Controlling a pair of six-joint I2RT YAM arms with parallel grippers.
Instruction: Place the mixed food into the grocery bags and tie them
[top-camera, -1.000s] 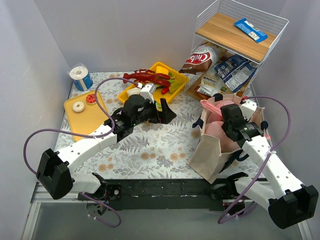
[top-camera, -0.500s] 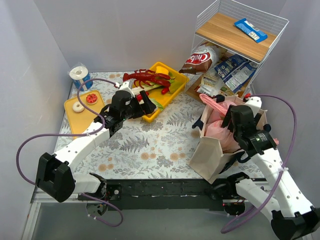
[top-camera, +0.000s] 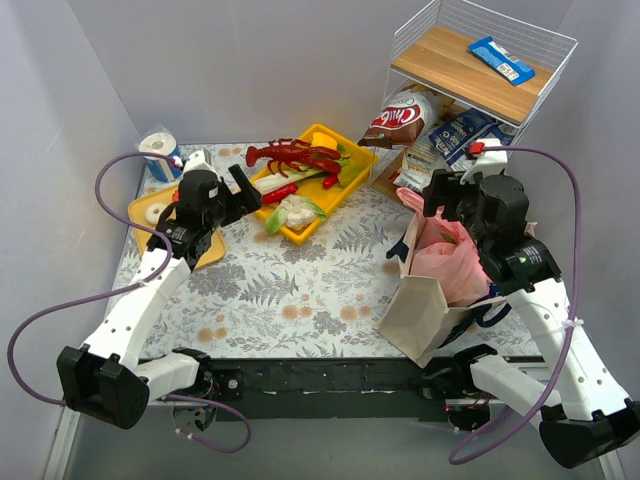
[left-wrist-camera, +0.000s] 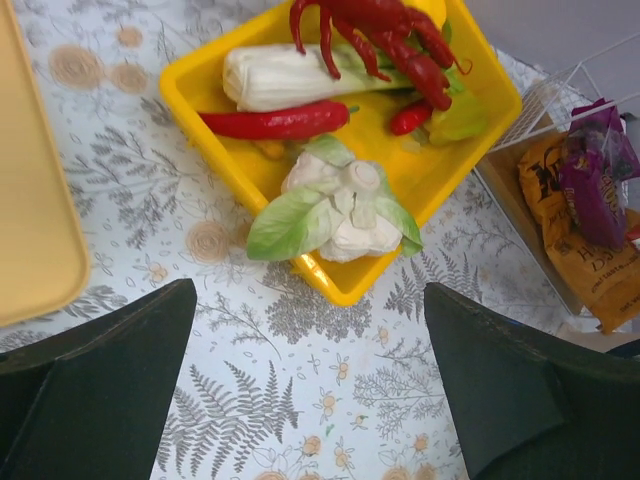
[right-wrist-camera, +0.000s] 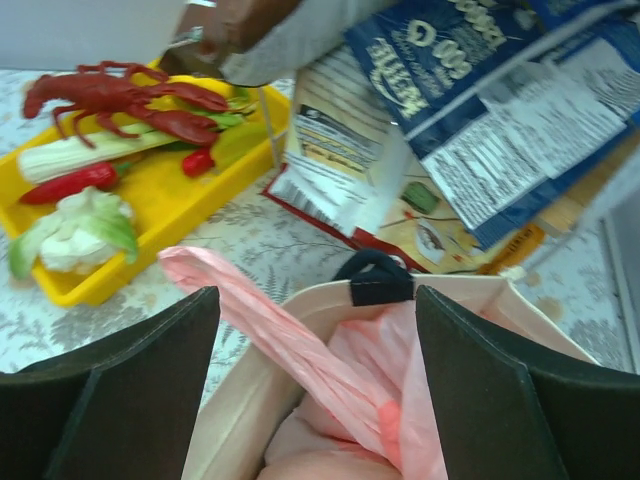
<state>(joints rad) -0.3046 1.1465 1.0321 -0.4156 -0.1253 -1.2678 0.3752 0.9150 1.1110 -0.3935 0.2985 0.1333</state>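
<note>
Pink plastic bag (top-camera: 452, 265) sits in the canvas tote (top-camera: 412, 312) under the wide-open, empty right gripper (right-wrist-camera: 315, 400); the left gripper (left-wrist-camera: 310, 385), spread even wider and also empty, hovers near the toy cauliflower (left-wrist-camera: 345, 205).

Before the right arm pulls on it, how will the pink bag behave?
Probably floppy: the pink bag looks thin and wrinkled, and its handle sags out past the rim of the tote. It likely weighs little for its size. Pulled by one handle, it may bunch and stretch rather than lift as one piece.

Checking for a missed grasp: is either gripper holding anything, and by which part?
Nothing is held. The left gripper is open near the yellow tray; the right gripper is open above the pink bag.
</note>
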